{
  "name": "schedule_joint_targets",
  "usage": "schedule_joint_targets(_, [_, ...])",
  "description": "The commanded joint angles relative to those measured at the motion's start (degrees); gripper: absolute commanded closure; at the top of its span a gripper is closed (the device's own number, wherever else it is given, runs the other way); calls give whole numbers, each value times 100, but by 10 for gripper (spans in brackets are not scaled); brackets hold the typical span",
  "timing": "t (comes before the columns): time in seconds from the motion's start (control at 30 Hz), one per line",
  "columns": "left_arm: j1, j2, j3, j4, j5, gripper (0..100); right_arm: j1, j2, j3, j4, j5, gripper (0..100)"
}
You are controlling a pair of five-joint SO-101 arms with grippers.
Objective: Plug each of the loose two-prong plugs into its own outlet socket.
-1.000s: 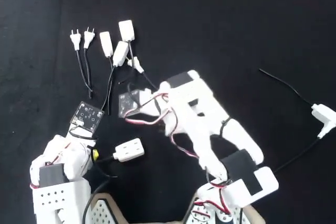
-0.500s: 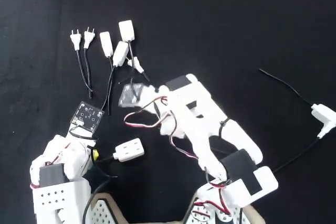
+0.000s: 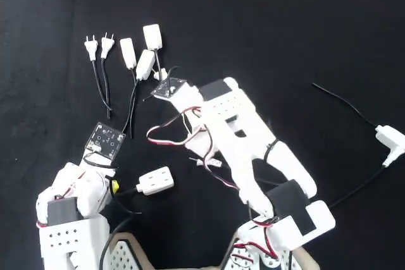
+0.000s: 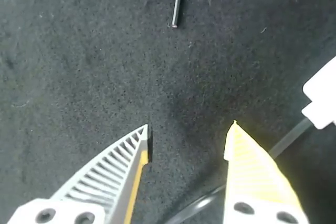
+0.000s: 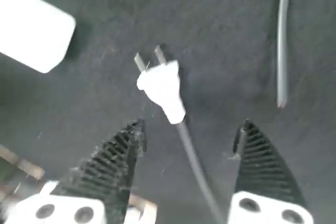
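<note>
plug [image 5: 163, 88] just ahead of R gripper [image 5: 191, 125], socket [image 5: 31, 35] beside

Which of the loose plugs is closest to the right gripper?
The lone plug just ahead of the open right gripper; the other two plugs lie side by side, farther left.

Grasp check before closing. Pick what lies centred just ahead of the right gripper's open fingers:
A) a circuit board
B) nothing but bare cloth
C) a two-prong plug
C: the right wrist view shows a white plug with two prongs lying just ahead of the open right gripper, not yet gripped.
</note>
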Motion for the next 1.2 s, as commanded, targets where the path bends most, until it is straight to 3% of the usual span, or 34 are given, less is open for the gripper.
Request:
schedule_joint_targets(0.0, [-22,-18,-13,44,-53,765,246,-233,-382,492,-123,738])
schedule_joint_targets(0.27, [-22,-18,-13,62,-53,765,1486,-1982,409,-53,-1310,737])
schedule_joint_targets(0.53, [-22,-18,-13,70,-53,765,1134,-2167,2316,-1574,-4281,733])
schedule_joint_targets(0.8, [-22,-18,-13,79,-53,765,246,-1596,2747,-3613,-7165,733])
schedule_joint_targets(0.93, [-22,-18,-13,79,-53,765,9,-1218,2774,-4035,-7938,721])
schedule_joint_targets(1.17, [66,-18,4,70,-62,765,-26,-1051,2677,-3578,-8132,540])
